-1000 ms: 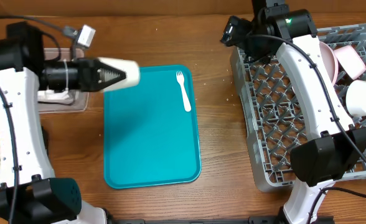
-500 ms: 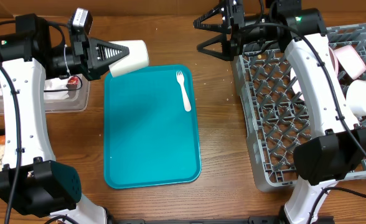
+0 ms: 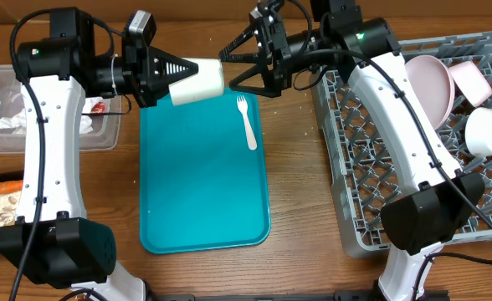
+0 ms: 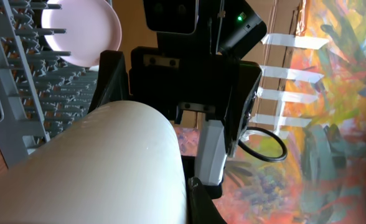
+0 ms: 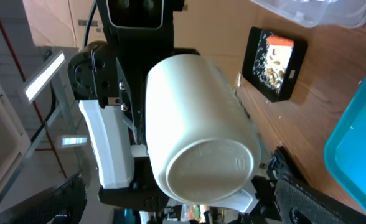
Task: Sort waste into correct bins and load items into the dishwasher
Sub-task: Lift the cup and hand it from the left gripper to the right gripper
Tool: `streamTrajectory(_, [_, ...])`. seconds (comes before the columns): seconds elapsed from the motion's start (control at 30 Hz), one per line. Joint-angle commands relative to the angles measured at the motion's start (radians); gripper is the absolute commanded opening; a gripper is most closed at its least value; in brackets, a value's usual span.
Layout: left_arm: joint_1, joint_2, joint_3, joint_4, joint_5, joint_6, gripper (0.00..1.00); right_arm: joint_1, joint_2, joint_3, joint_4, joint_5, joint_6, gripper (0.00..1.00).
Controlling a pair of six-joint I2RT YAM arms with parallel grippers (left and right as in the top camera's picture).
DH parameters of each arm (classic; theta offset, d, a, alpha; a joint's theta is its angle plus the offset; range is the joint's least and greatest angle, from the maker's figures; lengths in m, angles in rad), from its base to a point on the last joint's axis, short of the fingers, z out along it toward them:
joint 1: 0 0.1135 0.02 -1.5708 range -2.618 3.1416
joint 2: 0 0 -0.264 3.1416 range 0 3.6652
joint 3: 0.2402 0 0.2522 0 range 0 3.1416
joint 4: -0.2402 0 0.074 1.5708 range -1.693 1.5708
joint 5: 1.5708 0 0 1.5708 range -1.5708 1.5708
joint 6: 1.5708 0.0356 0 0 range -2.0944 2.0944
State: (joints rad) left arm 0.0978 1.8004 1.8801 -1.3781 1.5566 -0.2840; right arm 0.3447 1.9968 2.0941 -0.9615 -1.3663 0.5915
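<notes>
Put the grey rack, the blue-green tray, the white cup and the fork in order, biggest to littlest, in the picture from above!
1. grey rack
2. blue-green tray
3. white cup
4. fork
The cup is up in the air, nearer the camera, so it may look bigger than it is.

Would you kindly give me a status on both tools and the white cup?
Left tool shut on white cup, held sideways above teal tray edge. Right tool open at cup's base, not gripping. Cup between them.
</notes>
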Motion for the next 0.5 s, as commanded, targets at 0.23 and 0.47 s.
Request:
streamTrajectory(0.23, [-0.013, 0.005, 0.014, 0.004, 0.024, -0.110, 0.04, 0.036, -0.003, 0.006, 0.092, 0.020, 0.122, 1.00])
streamTrajectory(0.47, [-0.013, 0.004, 0.061, 0.023, 0.024, -0.172, 0.04, 0.073, -0.003, 0.006, 0.120, 0.023, 0.151, 1.00])
